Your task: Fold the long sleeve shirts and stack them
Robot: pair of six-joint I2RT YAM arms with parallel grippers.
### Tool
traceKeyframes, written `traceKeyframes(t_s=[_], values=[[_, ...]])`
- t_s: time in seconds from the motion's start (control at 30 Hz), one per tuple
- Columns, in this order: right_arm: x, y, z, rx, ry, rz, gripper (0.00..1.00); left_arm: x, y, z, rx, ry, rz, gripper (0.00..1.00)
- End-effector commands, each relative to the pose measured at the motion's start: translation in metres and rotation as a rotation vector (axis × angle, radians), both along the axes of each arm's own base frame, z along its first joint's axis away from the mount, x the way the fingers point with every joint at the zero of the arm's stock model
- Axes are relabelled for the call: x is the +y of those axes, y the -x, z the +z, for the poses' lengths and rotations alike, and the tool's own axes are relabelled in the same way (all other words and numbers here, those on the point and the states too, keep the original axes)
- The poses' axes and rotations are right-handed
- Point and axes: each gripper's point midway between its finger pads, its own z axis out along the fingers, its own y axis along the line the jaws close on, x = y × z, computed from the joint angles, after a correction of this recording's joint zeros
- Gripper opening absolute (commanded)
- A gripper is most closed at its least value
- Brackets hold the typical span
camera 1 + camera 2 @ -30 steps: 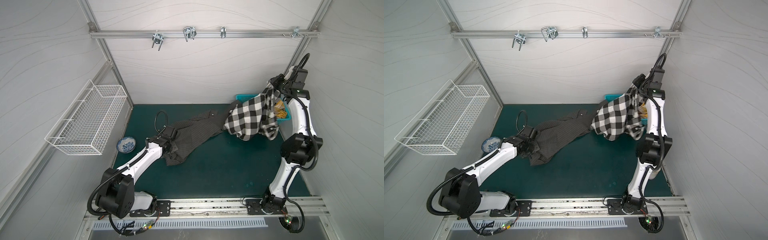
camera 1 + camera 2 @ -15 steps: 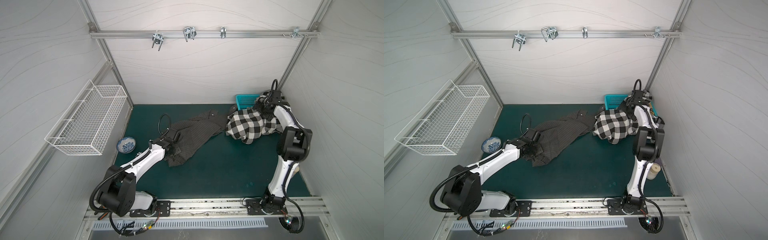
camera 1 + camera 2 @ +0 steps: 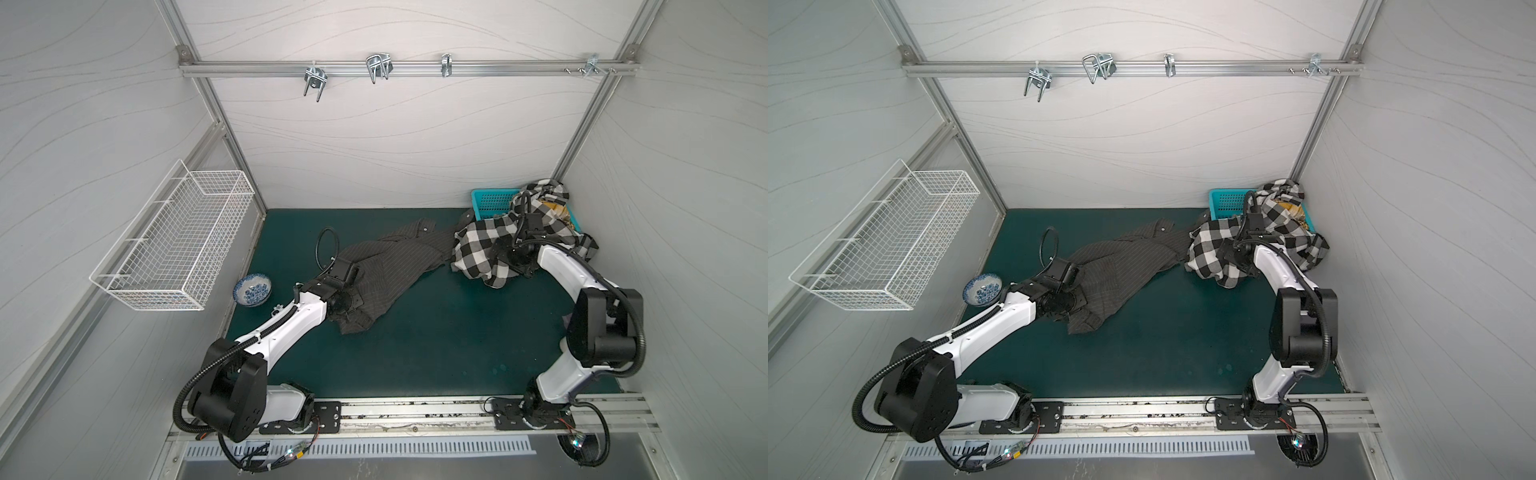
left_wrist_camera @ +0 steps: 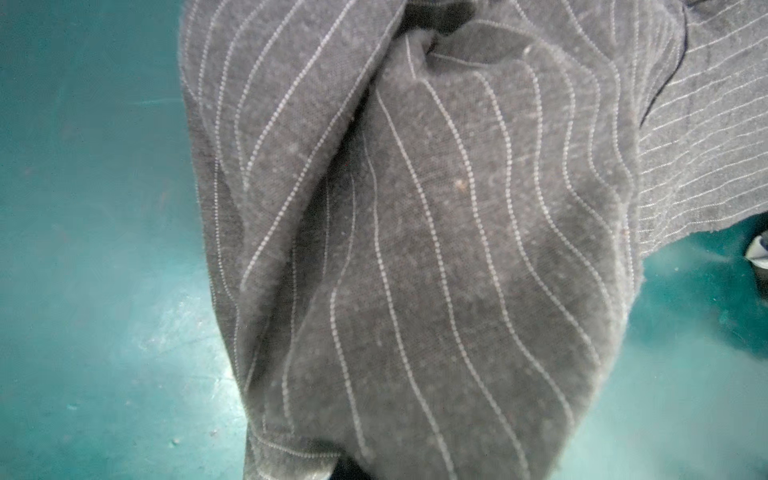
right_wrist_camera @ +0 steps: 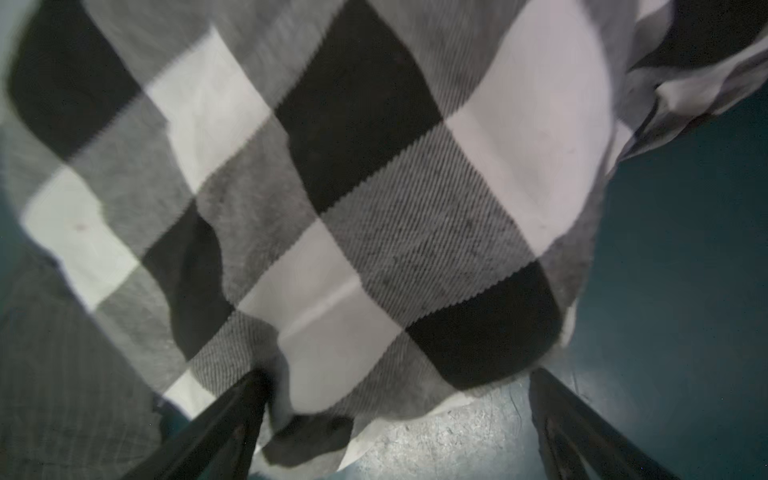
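Early stage, by the look of it: spreading out, with no fold made and no stack begun. On the left, left end effector (image 3: 352,296) closed tight on a bunched edge of the pinstriped shirt (image 3: 399,266), crumpled across the middle, with the gripped end lifted clear of the surface in the left wrist view. Right of it and touching at one corner, checked shirt (image 3: 478,253) heaped partly over the teal basket (image 3: 490,203) in the back right corner. Right end effector (image 5: 397,374) spread wide against the checked cloth, pinching nothing.

Probably calls next for dragging the pinstriped shirt into the bare front area and flattening it. Also calls for a fresh right-side grasp on a far corner, clear of the checked heap to avoid tangling.

Dark green worktop (image 3: 436,345), matte and scuffed, bare toward the front. White wire basket (image 3: 174,245) hung on the left wall, patterned bowl (image 3: 252,289) below at the left edge. Pale panelled walls all round, hooked metal rail (image 3: 376,68) across the back.
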Motion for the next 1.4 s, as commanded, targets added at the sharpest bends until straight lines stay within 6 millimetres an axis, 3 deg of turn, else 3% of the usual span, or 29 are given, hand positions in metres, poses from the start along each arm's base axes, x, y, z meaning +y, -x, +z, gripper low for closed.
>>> traceKeyframes(t_s=[0.0,0.1,0.17,0.23,0.27,0.37,0.47,0.53,0.63,0.77,0.87,0.97,1.1,1.23,1.27,1.33,1.37], values=[[0.006,-0.013,-0.005,-0.028,0.019,0.058,0.99,-0.009,-0.007,0.000,-0.024,0.037,-0.008,0.00],[0.007,-0.018,-0.026,-0.006,0.029,0.081,0.92,-0.011,-0.007,-0.006,-0.009,0.046,-0.005,0.00],[0.007,-0.019,-0.032,-0.006,0.031,0.088,0.71,-0.012,-0.007,-0.008,-0.002,0.046,-0.006,0.00],[0.006,-0.017,-0.028,-0.005,0.032,0.082,0.38,-0.012,-0.007,-0.009,0.002,0.045,-0.005,0.00],[0.006,-0.016,-0.024,-0.012,0.032,0.080,0.31,-0.012,-0.007,-0.009,0.002,0.045,-0.006,0.00],[0.006,-0.012,0.004,-0.047,0.037,0.078,0.10,-0.012,-0.008,-0.009,0.001,0.046,-0.005,0.00],[0.003,-0.016,0.056,-0.146,0.059,0.082,0.00,-0.014,-0.009,-0.008,0.001,0.050,-0.008,0.00],[0.000,-0.028,0.099,-0.249,0.079,0.077,0.00,-0.015,-0.009,-0.008,0.004,0.053,-0.013,0.00],[-0.010,-0.054,0.147,-0.346,0.100,0.065,0.00,-0.018,-0.009,-0.009,0.005,0.051,-0.024,0.00],[-0.043,-0.108,0.193,-0.473,0.139,0.001,0.00,-0.020,-0.006,-0.015,0.028,0.034,-0.038,0.00],[-0.067,-0.153,0.212,-0.588,0.155,-0.041,0.00,-0.020,-0.001,-0.024,0.058,0.018,-0.038,0.00],[-0.084,-0.200,0.210,-0.690,0.175,-0.054,0.00,-0.017,0.003,-0.035,0.085,-0.005,-0.037,0.00],[-0.116,-0.258,0.173,-0.671,0.263,-0.136,0.00,-0.015,0.005,-0.043,0.099,-0.011,-0.014,0.00],[-0.146,-0.279,0.138,-0.643,0.280,-0.239,0.00,-0.021,0.001,-0.040,0.086,-0.013,-0.009,0.00],[-0.150,-0.278,0.130,-0.626,0.264,-0.257,0.15,-0.024,-0.001,-0.039,0.081,-0.018,-0.018,0.00],[-0.146,-0.274,0.116,-0.583,0.247,-0.230,0.56,-0.027,-0.003,-0.039,0.083,-0.015,-0.024,0.00],[-0.142,-0.271,0.114,-0.566,0.247,-0.208,0.65,-0.028,-0.003,-0.039,0.086,-0.013,-0.028,0.00]])
